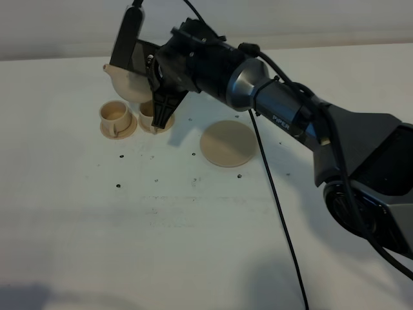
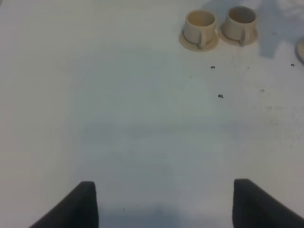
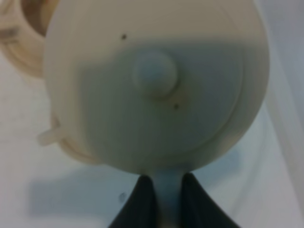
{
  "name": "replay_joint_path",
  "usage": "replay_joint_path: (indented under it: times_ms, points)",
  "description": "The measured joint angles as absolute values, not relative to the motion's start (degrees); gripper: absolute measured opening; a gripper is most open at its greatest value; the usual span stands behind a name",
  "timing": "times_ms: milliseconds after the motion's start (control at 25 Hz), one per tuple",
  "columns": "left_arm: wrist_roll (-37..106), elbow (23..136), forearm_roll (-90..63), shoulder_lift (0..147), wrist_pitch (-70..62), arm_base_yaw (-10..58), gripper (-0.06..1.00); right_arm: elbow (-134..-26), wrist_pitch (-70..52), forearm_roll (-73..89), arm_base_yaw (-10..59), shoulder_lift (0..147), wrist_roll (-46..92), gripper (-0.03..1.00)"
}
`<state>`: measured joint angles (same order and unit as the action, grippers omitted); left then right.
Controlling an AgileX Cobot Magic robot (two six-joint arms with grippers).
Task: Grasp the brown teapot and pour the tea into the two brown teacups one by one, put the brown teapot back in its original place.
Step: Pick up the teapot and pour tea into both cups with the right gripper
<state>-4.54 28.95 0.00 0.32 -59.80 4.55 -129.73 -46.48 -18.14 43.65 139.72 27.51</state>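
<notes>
My right gripper reaches across to the far left and is shut on the loop handle of the brown teapot. It holds the teapot tilted in the air just above the two brown teacups. The left cup stands in full view on its saucer. The right cup is partly hidden by the gripper. In the right wrist view the teapot's lid and knob fill the frame, with the fingers pinched on the handle. The wide saucer lies bare to the right. My left gripper is open and empty over bare table, with both cups far ahead.
The white table has small dark specks near the cups. A black cable hangs from the right arm down across the table. The right arm's body fills the right side.
</notes>
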Motion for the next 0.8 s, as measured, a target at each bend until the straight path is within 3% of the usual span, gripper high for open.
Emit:
replay_joint_path:
  times_ms: [800]
  points:
    - [-4.54,28.95,0.00,0.32,-59.80,4.55,0.59,-129.73,-34.44,-35.18,43.70,145.02,28.17,0.12]
